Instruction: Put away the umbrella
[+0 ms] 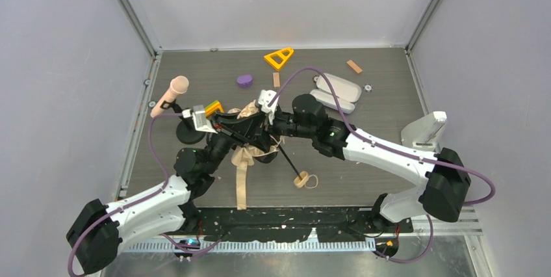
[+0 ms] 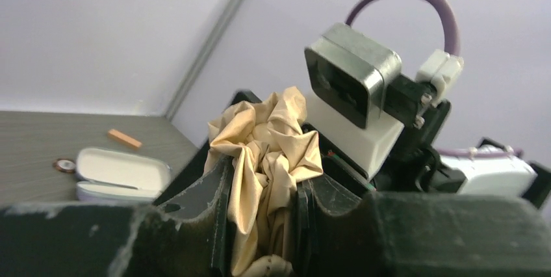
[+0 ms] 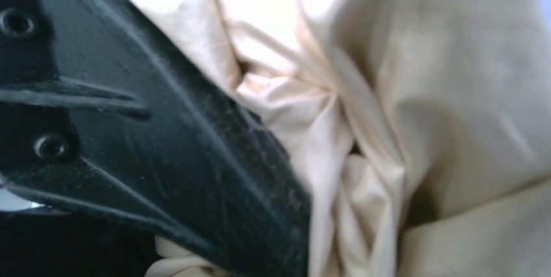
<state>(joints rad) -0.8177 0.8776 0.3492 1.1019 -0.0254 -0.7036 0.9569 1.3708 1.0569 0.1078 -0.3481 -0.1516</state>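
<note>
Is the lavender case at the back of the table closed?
No, the case lies open in the top view, its two halves spread side by side.

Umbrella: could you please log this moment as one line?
umbrella: canopy bunched | left gripper: shut on canopy | right gripper: against canopy, grip unclear | handle: on table

umbrella (image 2: pixel 266 153) canopy: thin beige cloth, matt, heavily creased.
left gripper (image 2: pixel 260 218): black plastic, scuffed, dusty, dull.
table (image 1: pixel 344 189): dark grey wood-grain, matt.
case (image 2: pixel 120 166): smooth pale plastic, faint sheen.
arm shells (image 1: pixel 390 155): white, glossy.
camera housing (image 2: pixel 354 72): brushed metal.
</note>
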